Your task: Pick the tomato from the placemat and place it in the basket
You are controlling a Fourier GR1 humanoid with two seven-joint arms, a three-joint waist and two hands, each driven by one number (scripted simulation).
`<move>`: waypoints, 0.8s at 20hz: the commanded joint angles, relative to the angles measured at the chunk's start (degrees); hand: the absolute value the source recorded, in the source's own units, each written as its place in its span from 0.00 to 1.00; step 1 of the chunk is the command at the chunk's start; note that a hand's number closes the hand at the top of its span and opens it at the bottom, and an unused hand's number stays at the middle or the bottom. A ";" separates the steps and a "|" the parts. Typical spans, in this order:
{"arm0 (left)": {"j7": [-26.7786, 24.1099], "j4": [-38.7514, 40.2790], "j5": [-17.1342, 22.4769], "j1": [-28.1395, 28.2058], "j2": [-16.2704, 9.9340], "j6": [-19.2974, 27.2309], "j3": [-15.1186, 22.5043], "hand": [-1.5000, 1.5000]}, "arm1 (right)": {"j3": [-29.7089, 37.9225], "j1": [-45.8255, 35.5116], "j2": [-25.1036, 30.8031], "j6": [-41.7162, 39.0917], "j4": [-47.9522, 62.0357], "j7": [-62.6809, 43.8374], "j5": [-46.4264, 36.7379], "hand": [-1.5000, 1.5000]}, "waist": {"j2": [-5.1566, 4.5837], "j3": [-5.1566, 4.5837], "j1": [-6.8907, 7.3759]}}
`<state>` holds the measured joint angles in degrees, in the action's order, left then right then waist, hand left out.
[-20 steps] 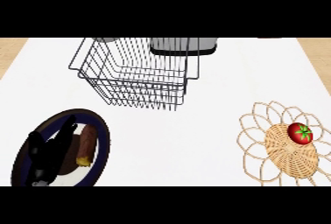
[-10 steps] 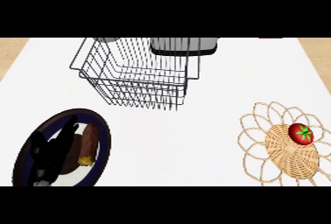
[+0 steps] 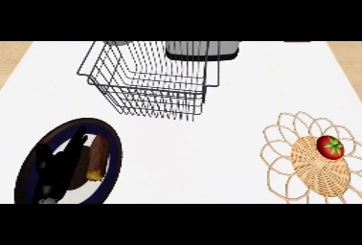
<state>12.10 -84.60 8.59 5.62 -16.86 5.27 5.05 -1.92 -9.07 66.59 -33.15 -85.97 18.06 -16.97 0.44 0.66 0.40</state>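
A white counter point(image 3: 212, 158) is seen from steeply above, and it holds one plate, one placemat, one tomato and one basket.

Nearest, at the lower left, lies one dark round plate point(image 3: 109, 174) with a blue rim. The left hand point(image 3: 56, 167), black, hangs over the plate, its fingers point(image 3: 76, 136) stretched out straight and pointing away toward the far side, holding nothing. Just right of the hand, one brown oblong piece of food point(image 3: 97, 155) with a yellow near end lies on the plate.

At the lower right, close to the counter's right edge, lies one round woven placemat point(image 3: 304, 167), tan, with a looped open border. One red tomato point(image 3: 330, 146) with a green stem sits on its woven middle, toward the right and far part. The tomato is well apart from the left hand, across the whole width of the counter. The right hand does not show.

Between plate and placemat the white top is bare, a broad open stretch.

Farther off, left of centre, stands one wire basket point(image 3: 152, 79), dark metal, open at the top. Bare counter lies between it and the tomato.

Behind the basket, at the far edge, sits one grey box-like thing point(image 3: 203, 50) with a dark base. Wood-coloured strips show past the counter's left and right edges.
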 commanded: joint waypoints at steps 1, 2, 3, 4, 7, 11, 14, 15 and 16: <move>3.48 3.02 0.04 1.64 1.64 -0.68 1.86 0.50 | -3.60 -1.06 -3.49 2.22 2.48 0.24 -5.71 0.00 | -0.73 -0.63 0.58; 2.95 5.78 0.62 -0.47 1.30 -1.43 0.55 0.50 | -4.26 -1.10 -5.37 3.34 2.63 0.72 -6.40 0.00 | -0.75 -0.64 0.26; 2.29 6.45 -1.36 -0.87 3.30 0.89 1.71 0.50 | -3.51 -1.58 -5.13 1.90 3.26 0.06 -5.90 0.00 | -0.68 -0.66 -0.01; 4.35 2.16 0.16 1.94 1.03 -0.45 0.39 0.50 | -3.09 -1.17 -5.18 2.10 4.26 1.68 -6.40 0.00 | -0.55 -0.63 0.21; 1.96 4.72 -1.13 1.74 2.24 -0.09 0.58 0.50 | -3.59 0.76 -6.81 4.70 4.25 3.70 -9.09 0.00 | -0.49 -0.65 -0.32; 3.72 4.85 -0.30 1.05 1.95 -1.04 -0.14 0.50 | -4.67 0.63 -10.71 7.46 6.12 3.68 -11.25 0.00 | -0.49 -0.64 -0.49; 3.22 4.44 -1.23 1.22 2.54 -0.84 0.20 0.50 | -4.07 -1.18 -10.19 7.78 10.49 7.19 -13.49 0.00 | -0.57 -0.63 -0.14; 3.94 4.91 -1.43 0.01 2.15 -0.59 -0.57 0.50 | -3.08 -2.08 -9.68 4.32 7.11 3.95 -11.85 0.00 | -0.47 -0.68 -0.44; 3.52 5.02 -2.03 -0.16 2.59 -0.62 0.03 0.50 | -4.61 -1.62 -11.93 7.55 8.62 4.69 -14.57 0.00 | -0.53 -0.66 -0.27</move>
<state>13.68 -84.27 7.25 5.11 -15.55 4.48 4.43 -5.92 -10.72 56.86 -27.27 -78.10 22.50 -28.96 0.57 0.75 0.32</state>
